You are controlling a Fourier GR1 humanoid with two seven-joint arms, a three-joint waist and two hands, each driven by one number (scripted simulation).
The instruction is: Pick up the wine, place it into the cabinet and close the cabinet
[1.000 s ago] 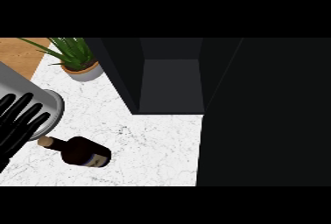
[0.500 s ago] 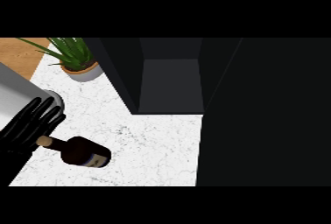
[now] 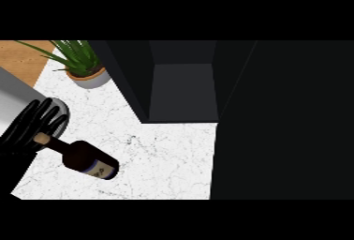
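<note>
A dark wine bottle (image 3: 88, 160) with a blue-and-white label stands, tipped a little, on the white marble counter (image 3: 159, 159). Its corked neck points up and to the left. My left hand (image 3: 27, 133) shows at the left edge, fingers straight and spread, pointing up and right. The cork end sits right at the edge of the palm; I cannot tell whether they touch. The dark cabinet (image 3: 183, 89) stands open at the back centre, with nothing visible inside. My right hand is out of view.
A potted green plant (image 3: 81, 65) stands at the back left of the counter, beside the cabinet's left wall. A broad black surface (image 3: 283, 122) fills the right side of the view. A wooden floor strip (image 3: 21, 56) shows at the far left.
My left hand has slid right, bringing its palm up to the bottle's cork. The bottle has tilted a little, its base staying about where it was.
</note>
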